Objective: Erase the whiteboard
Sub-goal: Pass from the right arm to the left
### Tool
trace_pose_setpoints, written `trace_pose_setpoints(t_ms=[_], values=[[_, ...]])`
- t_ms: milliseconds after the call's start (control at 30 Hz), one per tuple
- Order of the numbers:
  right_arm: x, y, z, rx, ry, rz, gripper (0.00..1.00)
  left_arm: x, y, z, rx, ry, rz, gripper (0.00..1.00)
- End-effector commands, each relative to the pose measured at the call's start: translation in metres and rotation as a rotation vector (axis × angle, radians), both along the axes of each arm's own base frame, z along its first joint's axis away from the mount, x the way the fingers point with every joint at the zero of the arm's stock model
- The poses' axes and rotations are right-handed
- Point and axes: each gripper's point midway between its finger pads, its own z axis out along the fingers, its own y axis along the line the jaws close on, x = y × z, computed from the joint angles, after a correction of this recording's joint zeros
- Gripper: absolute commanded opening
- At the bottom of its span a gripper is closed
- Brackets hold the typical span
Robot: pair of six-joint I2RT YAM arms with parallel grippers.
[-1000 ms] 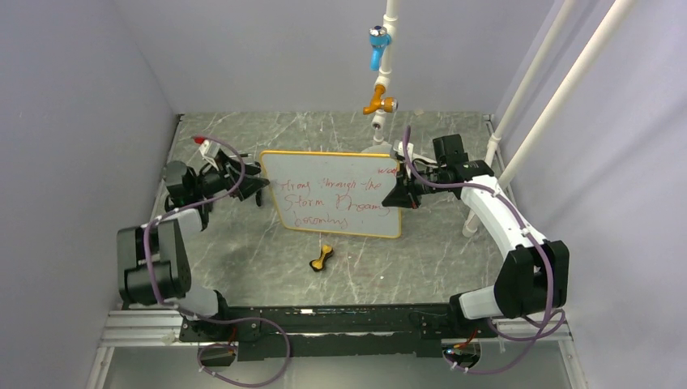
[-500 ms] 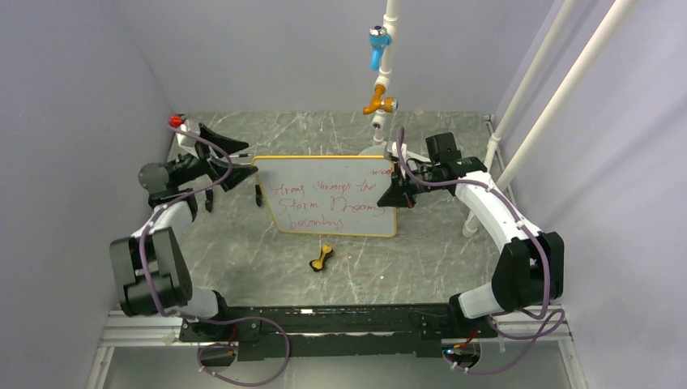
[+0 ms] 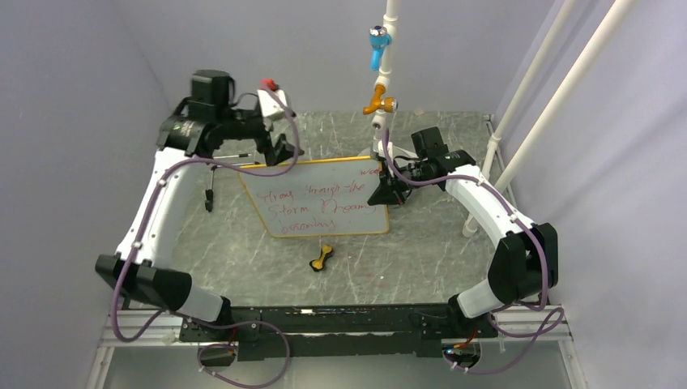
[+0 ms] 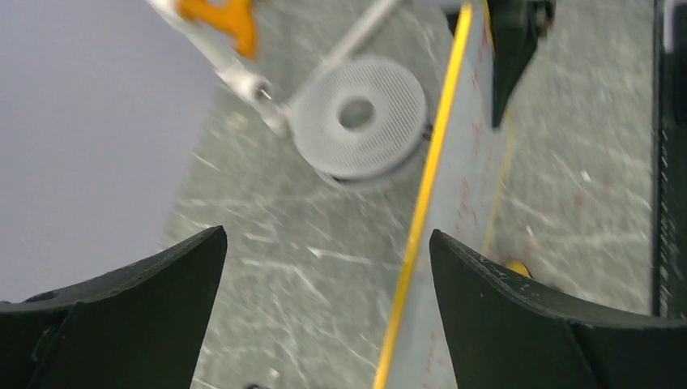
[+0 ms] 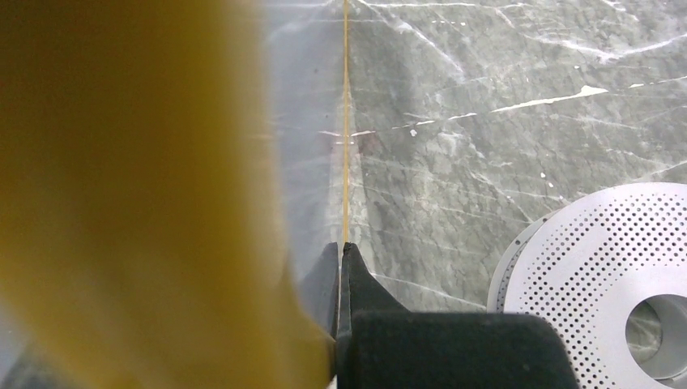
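Pale lilac walls [image 3: 81, 81] enclose a grey marbled table [image 3: 243, 251].

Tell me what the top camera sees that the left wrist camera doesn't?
Only the top view shows the blue valve and the slanted white poles. Only the left wrist view shows the perforated grey disc plainly, framed by the open left end effector. Both show the whiteboard with red writing, the orange valve, and the right end effector shut on the whiteboard's edge.
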Motion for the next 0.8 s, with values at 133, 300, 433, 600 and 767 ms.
trace_pose_setpoints(t_ms=[133,300,433,600,767], values=[[0.0,-0.015,-0.023,-0.156,0.007,-0.025,0.0,-0.014,-0.007,-0.115,0.374,0.252,-0.036,0.87],[0.0,-0.014,-0.025,-0.159,0.015,-0.019,0.0,-0.013,-0.018,-0.121,0.378,0.279,-0.072,0.69],[0.002,-0.014,-0.027,-0.162,0.025,-0.009,0.0,-0.02,-0.024,-0.124,0.357,0.302,-0.12,0.54],[0.008,-0.011,-0.028,-0.166,0.037,0.003,0.0,-0.028,-0.024,-0.131,0.353,0.32,-0.139,0.0],[0.02,-0.006,-0.025,-0.164,0.04,-0.003,0.0,-0.033,-0.024,-0.122,0.31,0.303,-0.148,0.0]])
